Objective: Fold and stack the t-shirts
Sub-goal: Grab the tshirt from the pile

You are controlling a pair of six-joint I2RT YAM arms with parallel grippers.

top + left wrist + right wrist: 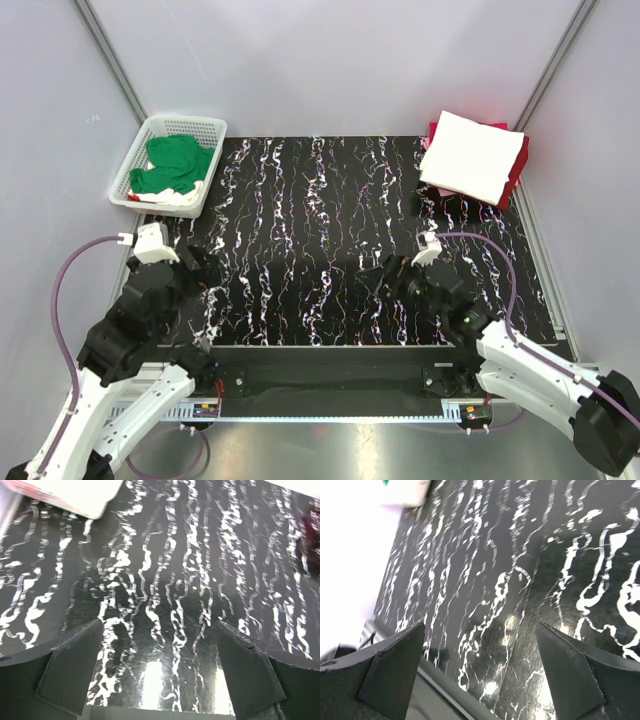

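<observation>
A crumpled green t-shirt (175, 160) lies heaped over other cloth in the white mesh basket (190, 125) at the upper left of the overhead frame; a reach into it could well snag a second garment or drag the light basket across the black marbled surface (320, 200); a careless sweep might also nudge the folded white t-shirt (470, 155) lying on a red t-shirt (518, 178) at the upper right. The left jaws and the right jaws both stand wide apart over bare surface in the lower half of the frame, holding and touching nothing.
</observation>
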